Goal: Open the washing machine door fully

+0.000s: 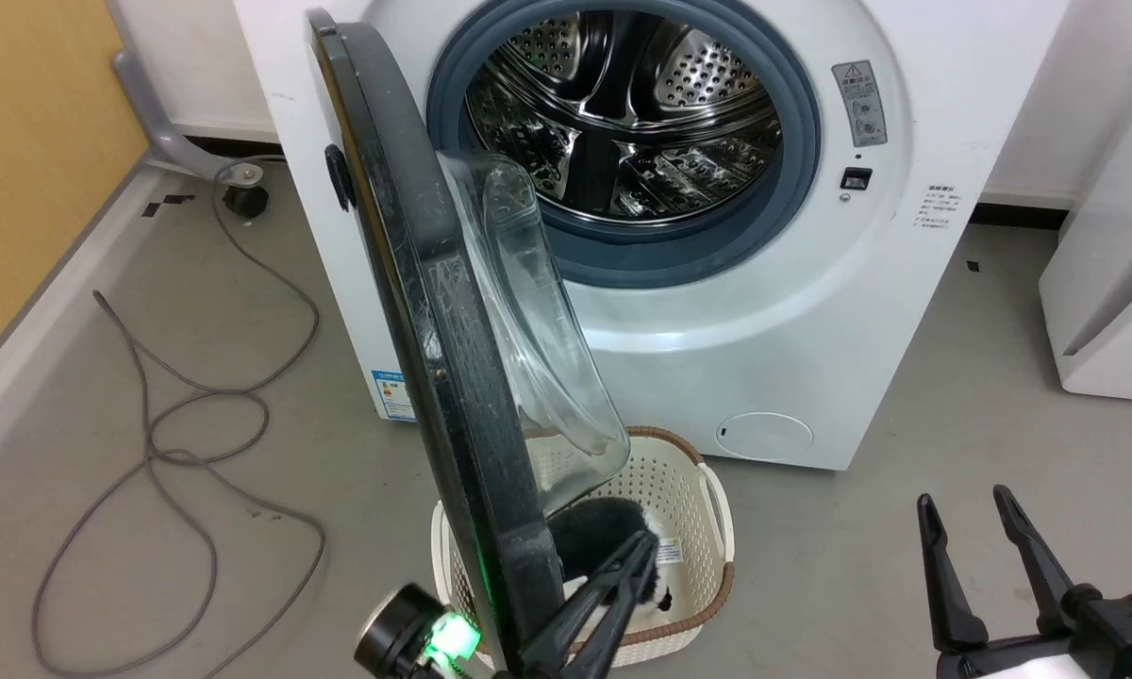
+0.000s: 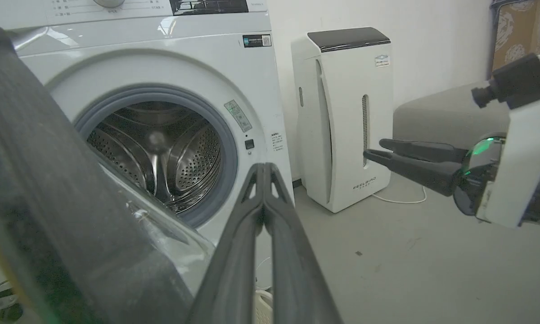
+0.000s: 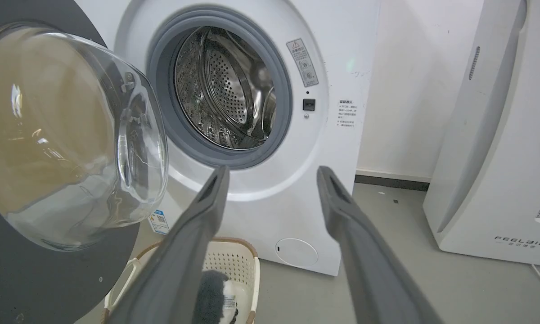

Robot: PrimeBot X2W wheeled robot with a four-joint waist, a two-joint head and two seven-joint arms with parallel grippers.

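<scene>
The left hand (image 1: 643, 552) is sitting closed, fingers pressed together on nothing, just beside the lower rim of the washing machine door (image 1: 406, 283), on its glass-bowl side; I cannot tell whether it is touching. The right hand (image 1: 962, 497) is hanging open, well apart from the door on that same side, over bare grey floor (image 1: 858, 566). A white laundry basket (image 1: 693, 490) is standing beneath the door's lower edge. The door is standing edge-on, roughly square to the washing machine (image 1: 764, 330), baring the steel drum (image 1: 623, 104). On the door's outer side a grey cable (image 1: 315, 321) is lying looped.
</scene>
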